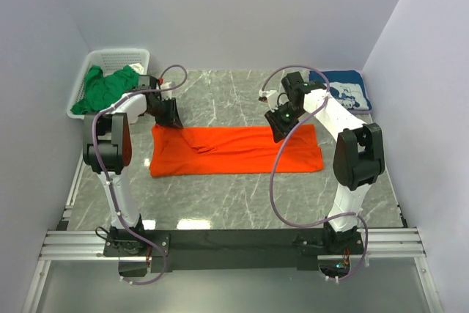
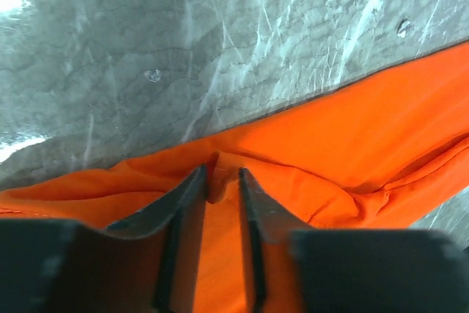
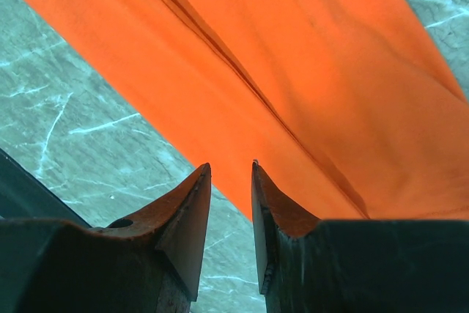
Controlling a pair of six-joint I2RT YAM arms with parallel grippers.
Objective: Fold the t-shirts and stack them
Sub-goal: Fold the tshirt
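Left jaws pinching orange t-shirt, right jaws slightly parted over it

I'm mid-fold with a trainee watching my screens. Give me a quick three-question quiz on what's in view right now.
1. Multiple choice: where is the green t-shirt? A) bunched in the white basket B) hanging from a gripper C) folded flat
2. True or false: the right gripper has cloth between its fingers.
3. Fill in: the left gripper pinches a ridge of the ___ t-shirt.

Key
1. A
2. False. Its jaws stand apart and empty at the edge of the orange t-shirt.
3. orange
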